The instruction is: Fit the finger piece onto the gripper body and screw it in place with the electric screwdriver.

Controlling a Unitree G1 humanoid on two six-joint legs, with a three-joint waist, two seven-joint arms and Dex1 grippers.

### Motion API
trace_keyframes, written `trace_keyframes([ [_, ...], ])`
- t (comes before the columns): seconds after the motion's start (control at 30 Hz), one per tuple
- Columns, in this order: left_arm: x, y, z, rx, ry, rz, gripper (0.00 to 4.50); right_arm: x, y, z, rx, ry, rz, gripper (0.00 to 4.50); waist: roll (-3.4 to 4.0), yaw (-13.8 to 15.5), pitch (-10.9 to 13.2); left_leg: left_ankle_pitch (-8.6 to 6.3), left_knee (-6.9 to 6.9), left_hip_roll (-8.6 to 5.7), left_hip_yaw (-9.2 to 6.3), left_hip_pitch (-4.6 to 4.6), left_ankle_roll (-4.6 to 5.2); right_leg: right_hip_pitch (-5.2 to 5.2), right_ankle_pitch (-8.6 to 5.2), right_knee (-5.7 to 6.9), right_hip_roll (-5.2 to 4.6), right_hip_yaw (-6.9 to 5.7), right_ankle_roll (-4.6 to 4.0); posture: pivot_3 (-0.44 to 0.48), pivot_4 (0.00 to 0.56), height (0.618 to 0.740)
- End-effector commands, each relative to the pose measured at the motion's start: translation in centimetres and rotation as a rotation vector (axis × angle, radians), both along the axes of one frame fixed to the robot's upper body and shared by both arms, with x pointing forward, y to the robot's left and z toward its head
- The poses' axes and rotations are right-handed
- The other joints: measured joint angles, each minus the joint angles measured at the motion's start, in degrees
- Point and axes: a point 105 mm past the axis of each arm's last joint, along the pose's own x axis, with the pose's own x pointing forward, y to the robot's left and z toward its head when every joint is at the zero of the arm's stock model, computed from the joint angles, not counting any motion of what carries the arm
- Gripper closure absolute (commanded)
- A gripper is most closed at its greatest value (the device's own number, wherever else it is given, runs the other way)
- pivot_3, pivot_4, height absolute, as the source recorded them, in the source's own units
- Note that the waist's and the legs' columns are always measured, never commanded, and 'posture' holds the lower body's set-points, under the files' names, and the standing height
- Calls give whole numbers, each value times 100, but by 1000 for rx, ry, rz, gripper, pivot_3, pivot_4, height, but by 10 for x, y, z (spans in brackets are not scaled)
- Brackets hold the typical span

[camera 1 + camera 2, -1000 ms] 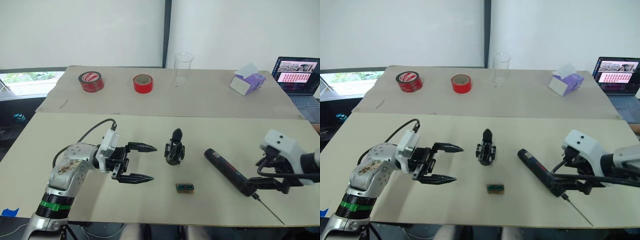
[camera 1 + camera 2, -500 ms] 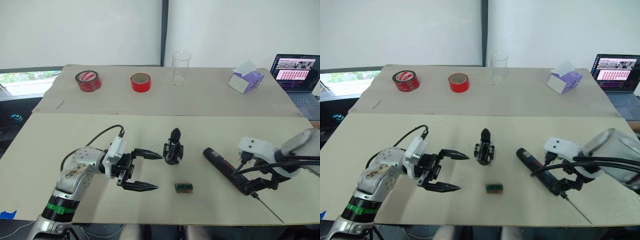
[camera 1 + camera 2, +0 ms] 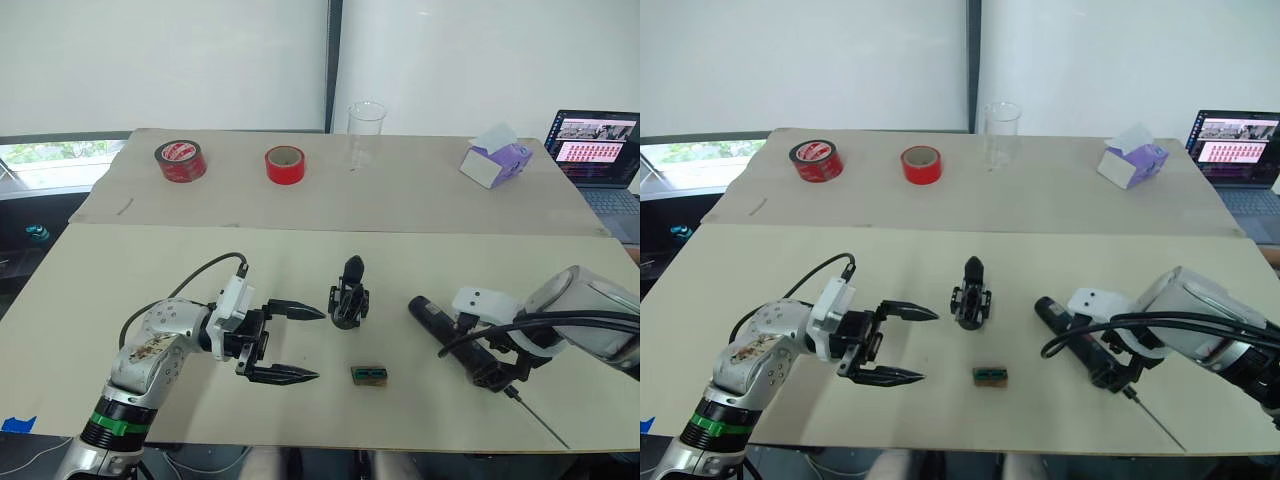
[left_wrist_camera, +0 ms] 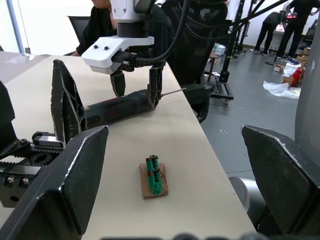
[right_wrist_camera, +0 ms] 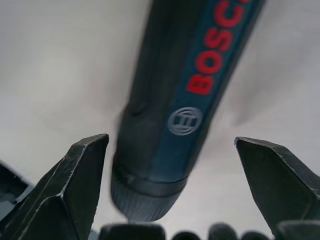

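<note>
Right gripper: I have its fingers spread wide astride the electric screwdriver, which lies on the bench; not yet clamped.
Left gripper: fingers wide, empty, just beside the gripper body, which stands mid-bench.
Risk: closing near the bit end, I judge the round barrel may roll or tip nose-up; the left fingers could knock the body over.
Finger piece: I cannot pick it out.
Writing: "BOSC…" in red on the barrel; the red tape roll has print too small to read.
</note>
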Motion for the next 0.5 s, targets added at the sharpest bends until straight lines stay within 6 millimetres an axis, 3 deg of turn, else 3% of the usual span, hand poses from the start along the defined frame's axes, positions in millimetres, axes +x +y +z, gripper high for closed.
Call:
trace_keyframes([
  [0.03, -4, -1, 7, -10, -52, -13, 0, -1, -5, -3, -20, -5, -19, 1509, -2, 2, -1, 0, 1, 0, 0, 2, 0, 3, 0, 0, 1, -1, 0, 0, 150, 740],
  [0.13, -4, 0, 7, -5, -50, -10, 0, -5, -8, -6, -25, 5, -19, 2544, -6, 17, -3, -2, 6, 0, -2, 4, 3, 8, 0, 0, 2, -4, 0, 0, 150, 740],
  [0.27, -5, 3, 6, 4, -44, -12, 0, 0, -10, -2, -10, -38, -24, 2580, -12, 20, -7, -4, 7, 1, -7, 8, 6, 24, -1, -7, 1, -10, 0, 0, 150, 740],
  [0.5, -2, 17, 4, 27, -55, 20, 0, 3, -11, 45, 185, -193, -88, 2580, -7, 34, -4, -6, 12, -2, -5, -3, 10, 16, 0, -7, -3, -9, 2, 0, 150, 740],
])
